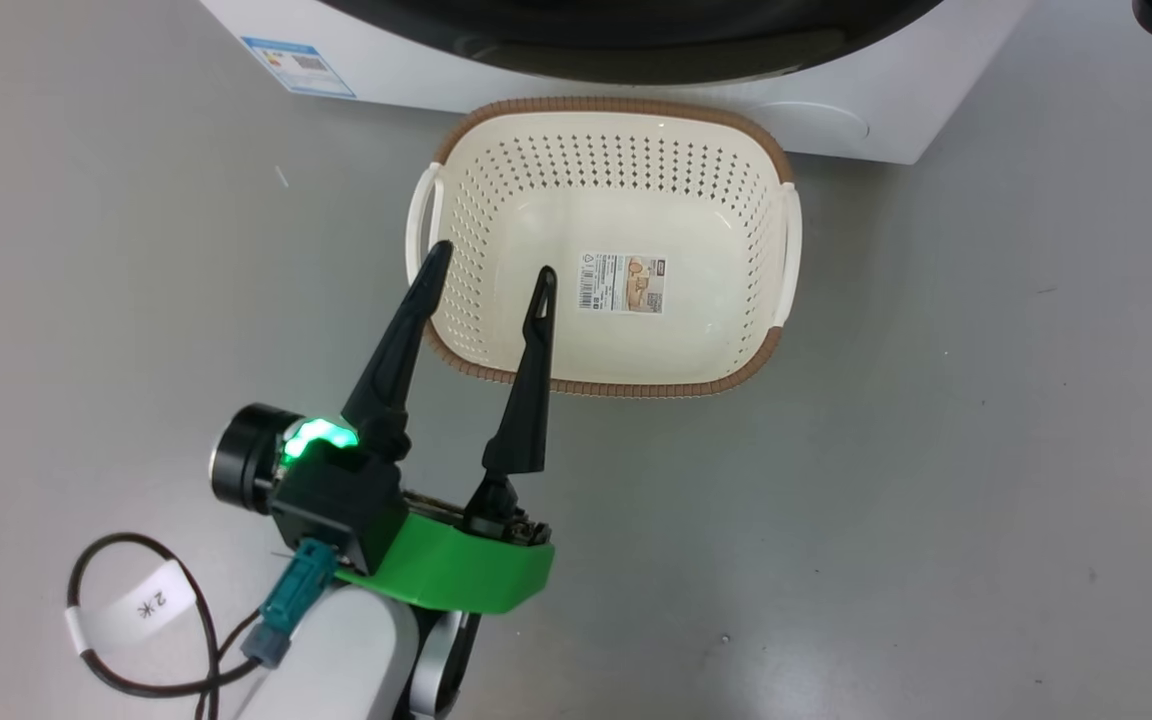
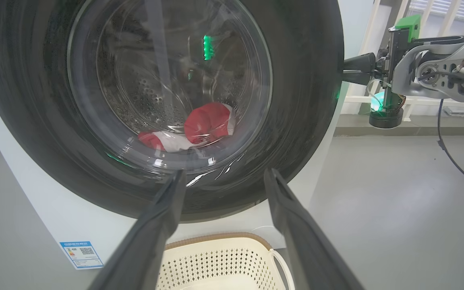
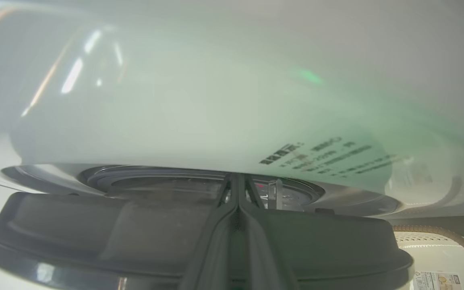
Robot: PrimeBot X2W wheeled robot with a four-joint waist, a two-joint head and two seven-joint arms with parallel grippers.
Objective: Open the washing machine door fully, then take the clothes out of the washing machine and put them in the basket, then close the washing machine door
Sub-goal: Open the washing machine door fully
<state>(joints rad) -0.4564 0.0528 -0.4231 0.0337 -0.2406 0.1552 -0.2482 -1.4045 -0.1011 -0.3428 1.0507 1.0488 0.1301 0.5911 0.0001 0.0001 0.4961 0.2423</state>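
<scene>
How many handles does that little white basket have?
2: the left handle on one short side of the basket, the right handle on the opposite side. None looks hidden.

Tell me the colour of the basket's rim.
Brown with a woven look, edging the cream-white perforated basket. It shows best in the head view.

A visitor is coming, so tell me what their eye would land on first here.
Red and white clothes show through the glass of the washing machine door, whose glossy black rim dominates the left wrist view. At that rim's right edge the right end effector reaches in, fingers together. In the head view, the empty cream basket sits on the floor, the open left end effector over its near-left corner.
</scene>
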